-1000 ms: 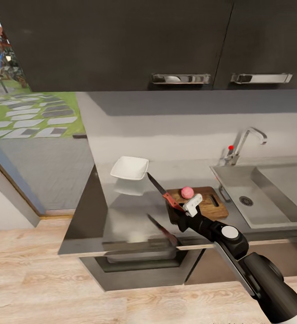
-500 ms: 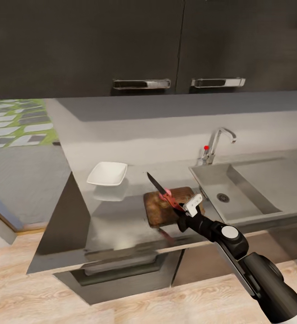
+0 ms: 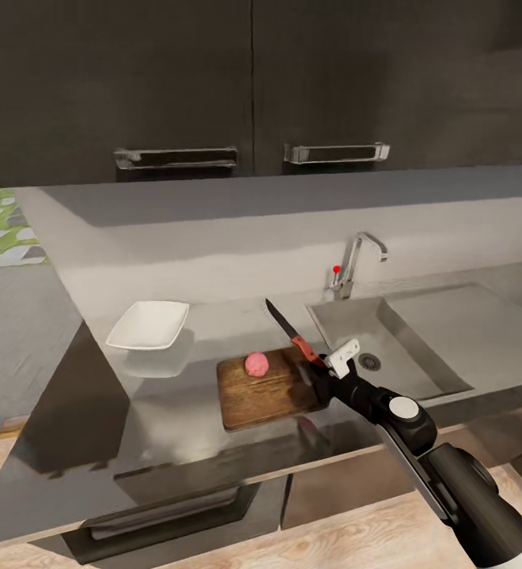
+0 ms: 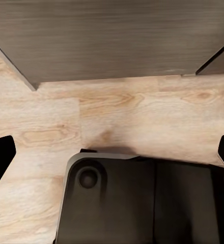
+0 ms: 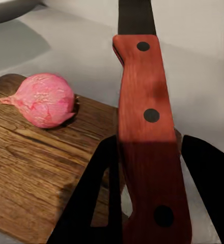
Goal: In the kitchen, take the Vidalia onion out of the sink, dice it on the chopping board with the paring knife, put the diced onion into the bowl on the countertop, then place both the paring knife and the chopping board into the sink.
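right gripper (image 3: 324, 375) clamps paring knife (image 3: 290, 335); vidalia onion (image 3: 256, 363) just beside, on chopping board (image 3: 265, 391).

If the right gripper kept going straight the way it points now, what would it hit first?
Probably bare countertop behind the chopping board, judging by the paring knife it holds; the Vidalia onion lies off that line. Depth is unclear.

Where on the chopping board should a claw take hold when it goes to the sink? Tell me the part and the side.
Grip the chopping board at its short end nearest the sink, probably. It lies flat on the countertop, so only an edge offers purchase, and that end is closest to the right claw, which holds the paring knife. The Vidalia onion on it must come off first.
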Motion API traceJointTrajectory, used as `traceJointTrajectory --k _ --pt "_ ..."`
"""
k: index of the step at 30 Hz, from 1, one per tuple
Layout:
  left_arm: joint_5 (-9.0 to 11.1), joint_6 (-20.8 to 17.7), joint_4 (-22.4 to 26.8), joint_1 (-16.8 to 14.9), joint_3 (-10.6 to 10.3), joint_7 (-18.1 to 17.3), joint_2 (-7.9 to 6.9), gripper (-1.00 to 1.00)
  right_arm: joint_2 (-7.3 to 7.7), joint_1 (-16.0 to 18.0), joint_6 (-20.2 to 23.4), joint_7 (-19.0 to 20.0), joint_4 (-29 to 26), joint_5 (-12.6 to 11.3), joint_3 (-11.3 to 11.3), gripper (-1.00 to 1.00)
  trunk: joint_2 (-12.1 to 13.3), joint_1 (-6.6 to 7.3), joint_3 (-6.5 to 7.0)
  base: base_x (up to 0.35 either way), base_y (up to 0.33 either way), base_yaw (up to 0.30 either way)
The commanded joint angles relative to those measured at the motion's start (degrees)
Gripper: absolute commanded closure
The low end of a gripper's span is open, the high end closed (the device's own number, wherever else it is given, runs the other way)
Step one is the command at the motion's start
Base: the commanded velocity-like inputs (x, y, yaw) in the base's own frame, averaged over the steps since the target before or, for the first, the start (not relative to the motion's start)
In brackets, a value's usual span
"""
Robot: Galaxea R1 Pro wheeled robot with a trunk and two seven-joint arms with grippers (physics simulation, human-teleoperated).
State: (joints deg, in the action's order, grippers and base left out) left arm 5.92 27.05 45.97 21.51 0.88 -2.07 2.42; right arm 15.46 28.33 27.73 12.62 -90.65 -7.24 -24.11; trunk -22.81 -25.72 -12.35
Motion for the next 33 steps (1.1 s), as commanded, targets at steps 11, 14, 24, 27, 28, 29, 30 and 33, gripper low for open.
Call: traceJointTrajectory --k 11,14,24,27,28,29,30,33 --pt "0.4 0.0 -0.1 0.0 0.1 -0.2 0.04 -1.0 0.01 0.1 0.3 -1.1 -0.1 -0.5 -0.1 1.0 -0.1 -0.06 -0.1 -0.021 -0.057 0.071" --pt "0.4 0.0 -0.4 0.0 0.1 -0.3 0.04 -1.0 -0.01 0.1 0.3 -3.2 -0.1 -0.4 -0.1 1.0 -0.1 -0.06 -0.1 -0.239 -0.001 0.004" --pt "0.4 0.0 -0.6 0.0 0.1 -0.2 0.04 -1.0 -0.33 0.1 -0.2 -19.9 -0.1 5.2 -2.2 1.0 -0.1 -0.06 -0.1 -0.036 0.0 0.001" --pt "0.4 0.0 -0.6 0.0 0.1 -0.3 0.04 -1.0 -0.34 0.1 -1.3 -24.2 -0.1 8.4 -6.1 1.0 -0.1 -0.06 -0.1 0.0 0.0 0.0" --pt "0.4 0.0 -0.6 0.0 0.1 -0.3 0.04 -1.0 -0.34 0.1 -1.5 -25.1 -0.1 8.9 -7.0 1.0 -0.1 -0.06 -0.1 0.0 0.0 0.0" --pt "0.4 0.0 -0.7 0.0 0.1 -0.3 0.04 -1.0 -0.34 0.1 -1.6 -25.5 -0.1 9.0 -7.5 1.0 -0.1 -0.06 -0.1 0.0 0.0 0.0" --pt "0.4 0.0 -0.7 0.0 0.1 -0.3 0.04 -1.0 -0.34 0.1 -1.6 -26.3 -0.1 9.3 -8.2 1.0 -0.1 -0.06 -0.1 0.0 0.0 0.0" --pt "0.4 0.0 -0.7 0.0 0.1 -0.3 0.04 -1.0 -0.27 0.1 -1.8 -28.4 -0.1 9.6 -10.3 1.0 -0.1 -0.06 -0.1 0.0 0.0 0.0"
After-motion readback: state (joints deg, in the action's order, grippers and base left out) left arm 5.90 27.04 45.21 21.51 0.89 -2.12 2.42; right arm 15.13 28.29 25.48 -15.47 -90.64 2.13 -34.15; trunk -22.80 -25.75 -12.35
